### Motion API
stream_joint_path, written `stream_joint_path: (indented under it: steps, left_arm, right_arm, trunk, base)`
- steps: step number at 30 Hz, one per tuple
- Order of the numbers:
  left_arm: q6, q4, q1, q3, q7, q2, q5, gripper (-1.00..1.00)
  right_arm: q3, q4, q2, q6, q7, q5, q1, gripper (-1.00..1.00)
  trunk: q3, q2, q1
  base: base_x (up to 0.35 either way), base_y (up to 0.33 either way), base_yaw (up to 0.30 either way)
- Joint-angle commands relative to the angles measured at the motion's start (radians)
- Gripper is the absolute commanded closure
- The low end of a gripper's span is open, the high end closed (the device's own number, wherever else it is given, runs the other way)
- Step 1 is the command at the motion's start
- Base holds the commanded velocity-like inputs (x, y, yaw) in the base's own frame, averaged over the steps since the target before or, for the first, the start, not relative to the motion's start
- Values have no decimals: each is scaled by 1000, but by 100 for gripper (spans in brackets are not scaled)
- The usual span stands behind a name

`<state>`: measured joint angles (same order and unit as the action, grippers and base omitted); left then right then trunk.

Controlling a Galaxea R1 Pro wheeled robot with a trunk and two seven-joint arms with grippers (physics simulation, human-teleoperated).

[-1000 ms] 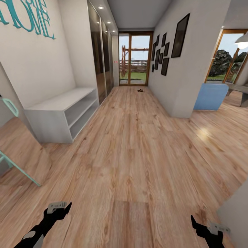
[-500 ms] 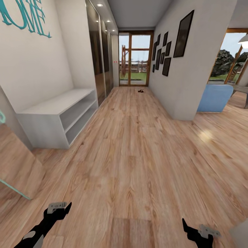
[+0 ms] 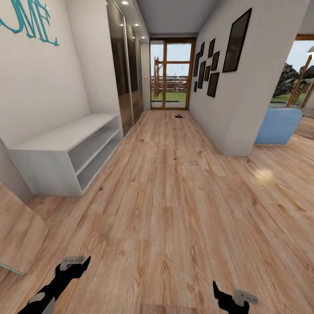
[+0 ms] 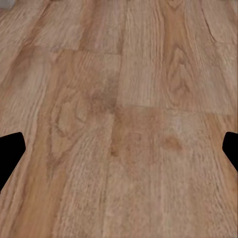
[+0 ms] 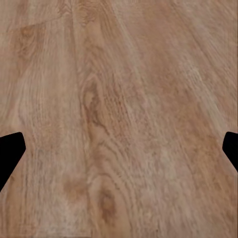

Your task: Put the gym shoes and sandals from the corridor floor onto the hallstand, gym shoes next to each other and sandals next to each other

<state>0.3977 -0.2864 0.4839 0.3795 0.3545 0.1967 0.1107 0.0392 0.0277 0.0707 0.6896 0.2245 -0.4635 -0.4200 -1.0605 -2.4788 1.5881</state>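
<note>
Home corridor: plank floor (image 3: 174,196), framed pictures (image 3: 213,65), glass door (image 3: 171,74).

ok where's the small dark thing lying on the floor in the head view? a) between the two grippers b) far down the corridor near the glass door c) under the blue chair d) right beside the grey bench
b: the small dark thing lies on the wood floor at the corridor's far end, just before the glass door, well past the grey bench; it is too small to identify.

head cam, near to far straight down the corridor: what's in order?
Left claw and right claw at the near edge → bare wood floor → grey two-shelf bench by the left wall → small dark item on the floor, too small to identify → glass door.
</note>
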Motion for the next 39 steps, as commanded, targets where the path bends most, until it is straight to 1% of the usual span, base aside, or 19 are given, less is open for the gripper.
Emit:
stream_joint_path:
  steps: [1,39]
  left_arm:
    - [4,1,1,9,4,0,10,-100]
    - [4,-3,1,9,3,2,10,-100]
  right_arm:
    - [4,-1,-1,2,7,-11,0,-100]
    - [4,-1,-5,2,7,-11,7,-100]
  trunk:
    - [-1,0,0]
    - [-1,0,0]
  base:
    - [339,0,0]
    - [339,0,0]
